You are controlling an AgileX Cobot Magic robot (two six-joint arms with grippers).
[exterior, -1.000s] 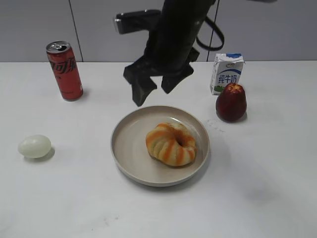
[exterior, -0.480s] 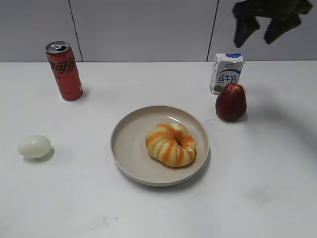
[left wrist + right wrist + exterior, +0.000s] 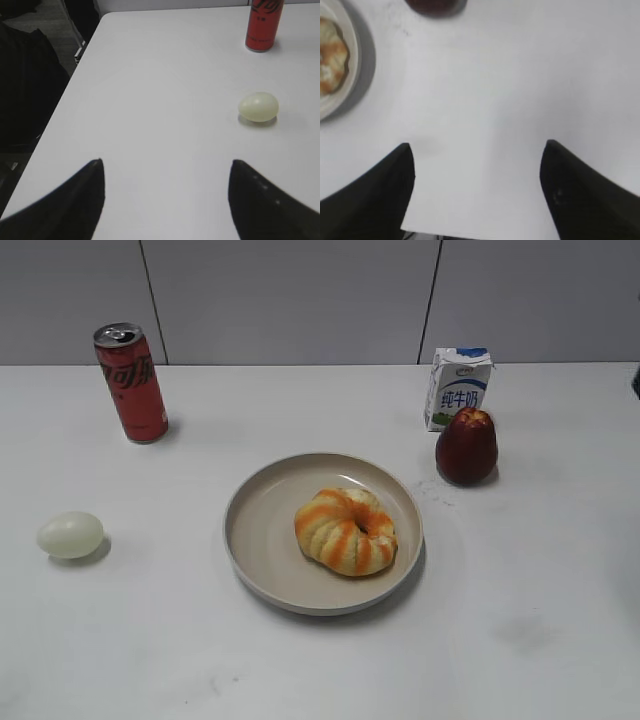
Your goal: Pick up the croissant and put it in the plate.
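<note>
The croissant [image 3: 346, 530], ridged and striped orange and cream, lies inside the beige-grey plate [image 3: 255, 530] at the table's middle. Its edge also shows in the right wrist view [image 3: 331, 55] on the plate [image 3: 351, 65] at the far left. My right gripper [image 3: 477, 150] is open and empty over bare table near the front edge, well right of the plate. My left gripper [image 3: 167, 165] is open and empty over the table's left part, near the egg. Neither gripper shows in the exterior view apart from a dark sliver at the right edge.
A red cola can [image 3: 131, 382] stands back left and shows in the left wrist view [image 3: 263, 25]. A pale egg [image 3: 70, 535] lies at the left, also in the left wrist view [image 3: 258, 106]. A milk carton [image 3: 458, 387] and a dark red apple [image 3: 466, 446] stand back right.
The right arm, above the plate a second ago, has swung up and right and left the exterior view. The croissant stays in the plate.
</note>
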